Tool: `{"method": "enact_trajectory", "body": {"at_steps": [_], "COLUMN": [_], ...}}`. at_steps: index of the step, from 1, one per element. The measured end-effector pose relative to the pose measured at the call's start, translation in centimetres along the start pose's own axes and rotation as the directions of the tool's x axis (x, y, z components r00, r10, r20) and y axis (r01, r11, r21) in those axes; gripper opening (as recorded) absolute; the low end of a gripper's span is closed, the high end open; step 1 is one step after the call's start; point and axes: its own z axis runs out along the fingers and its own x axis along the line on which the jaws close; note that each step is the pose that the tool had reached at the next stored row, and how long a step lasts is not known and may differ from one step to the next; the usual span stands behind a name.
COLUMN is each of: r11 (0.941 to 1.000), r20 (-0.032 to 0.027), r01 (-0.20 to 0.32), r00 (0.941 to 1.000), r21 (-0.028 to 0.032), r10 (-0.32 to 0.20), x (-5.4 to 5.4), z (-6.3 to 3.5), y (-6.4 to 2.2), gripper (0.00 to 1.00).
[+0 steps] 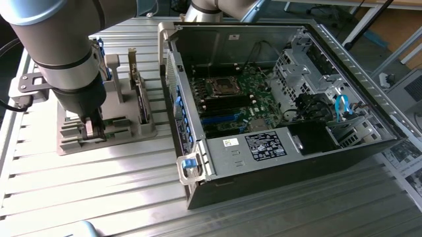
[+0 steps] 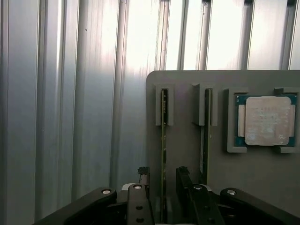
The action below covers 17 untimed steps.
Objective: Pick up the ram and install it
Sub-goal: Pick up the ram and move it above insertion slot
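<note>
The ram (image 2: 164, 131) is a thin green stick standing on edge in a slot of a grey holder (image 2: 187, 79). A second stick like it (image 2: 205, 136) stands in the neighbouring slot. In the wrist view my gripper (image 2: 163, 172) is open. Its two dark fingertips (image 2: 143, 174) sit one on each side of the first stick's near end, with a gap on both sides. In the exterior view my gripper (image 1: 92, 129) is low over the near end of the holder (image 1: 122, 131), and the arm hides that stick.
A square silver processor (image 2: 266, 120) lies in a pocket of the holder beside the sticks. An open computer case (image 1: 197, 163) stands to the exterior view's right of the holder, its motherboard (image 1: 237, 98) exposed. Everything rests on a ribbed metal table (image 1: 86, 187).
</note>
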Motion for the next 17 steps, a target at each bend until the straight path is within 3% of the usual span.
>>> {"method": "enact_trajectory", "body": {"at_steps": [17], "r11": [1.0], "r20": [0.0], "r01": [0.0], "r00": [1.0], "r21": [0.0001], "r10": [0.0], "x": [-0.04], "z": [0.16], "y": [0.35], "gripper": [0.36]}}
